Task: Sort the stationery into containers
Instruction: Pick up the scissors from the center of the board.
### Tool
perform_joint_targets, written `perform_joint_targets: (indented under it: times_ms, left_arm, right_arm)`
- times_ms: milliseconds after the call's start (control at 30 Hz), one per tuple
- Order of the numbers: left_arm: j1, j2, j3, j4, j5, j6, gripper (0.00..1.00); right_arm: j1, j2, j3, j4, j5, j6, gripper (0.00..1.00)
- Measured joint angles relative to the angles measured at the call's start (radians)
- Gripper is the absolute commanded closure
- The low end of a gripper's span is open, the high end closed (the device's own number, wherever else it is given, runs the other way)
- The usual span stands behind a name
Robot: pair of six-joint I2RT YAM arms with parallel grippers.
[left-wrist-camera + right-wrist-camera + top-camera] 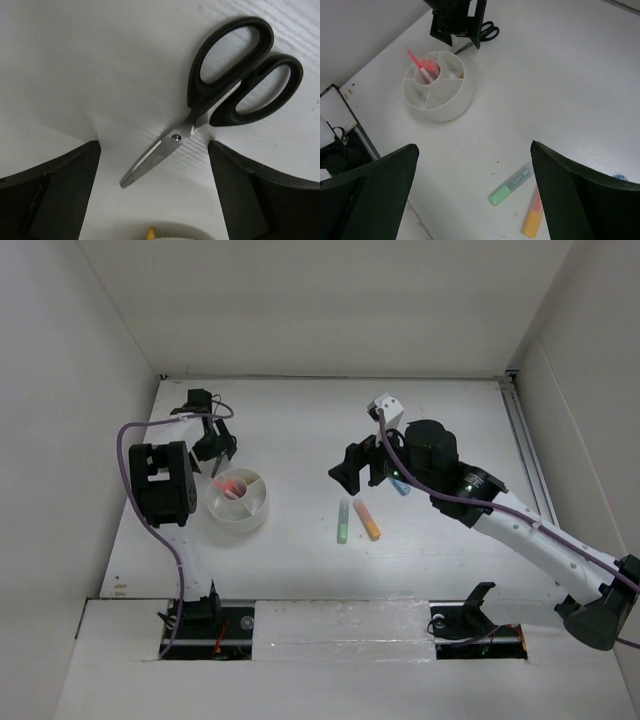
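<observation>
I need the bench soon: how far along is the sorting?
Done: pink pens stand in the middle cup of the tub. In hand: the open left pincer hovers over the scissors. Left: scissors, green marker, orange marker and blue marker lie on the table; right pincer open, empty.

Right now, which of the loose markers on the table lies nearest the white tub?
The green marker. It lies on the side of the orange marker that faces the white tub; the blue marker is farthest away.
</observation>
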Motion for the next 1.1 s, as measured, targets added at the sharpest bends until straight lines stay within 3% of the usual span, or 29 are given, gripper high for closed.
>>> perform_joint_targets:
  times_ms: [333, 467, 500, 633, 900, 1033, 1100]
  left_arm:
    - [0.03, 0.076, 0.116, -0.027, -0.006, -0.002, 0.22]
    - [0.047, 0.091, 0.137, -0.032, -0.004, -0.002, 0.35]
    - [0.049, 0.092, 0.138, -0.034, -0.004, 0.0, 0.46]
    - [0.05, 0.096, 0.143, -0.031, -0.003, 0.002, 0.69]
    - [0.05, 0.11, 0.166, -0.041, -0.004, 0.004, 0.67]
    - [0.05, 0.111, 0.167, -0.04, -0.004, 0.003, 0.81]
    - [0.05, 0.112, 0.169, -0.041, -0.003, 0.003, 0.78]
  right_arm:
    - [-0.008, -0.001, 0.0, 0.006, -0.015, 0.0, 0.0]
    - [-0.011, -0.001, 0.0, 0.006, -0.016, 0.0, 0.0]
    - [-0.011, -0.001, 0.0, 0.007, -0.016, 0.0, 0.0]
    - [-0.012, -0.001, 0.0, 0.007, -0.018, 0.0, 0.0]
    - [-0.012, -0.001, 0.0, 0.006, -0.03, 0.0, 0.0]
    - [-0.012, -0.001, 0.0, 0.006, -0.03, -0.004, 0.0]
    - [-0.012, -0.001, 0.0, 0.006, -0.03, -0.005, 0.0]
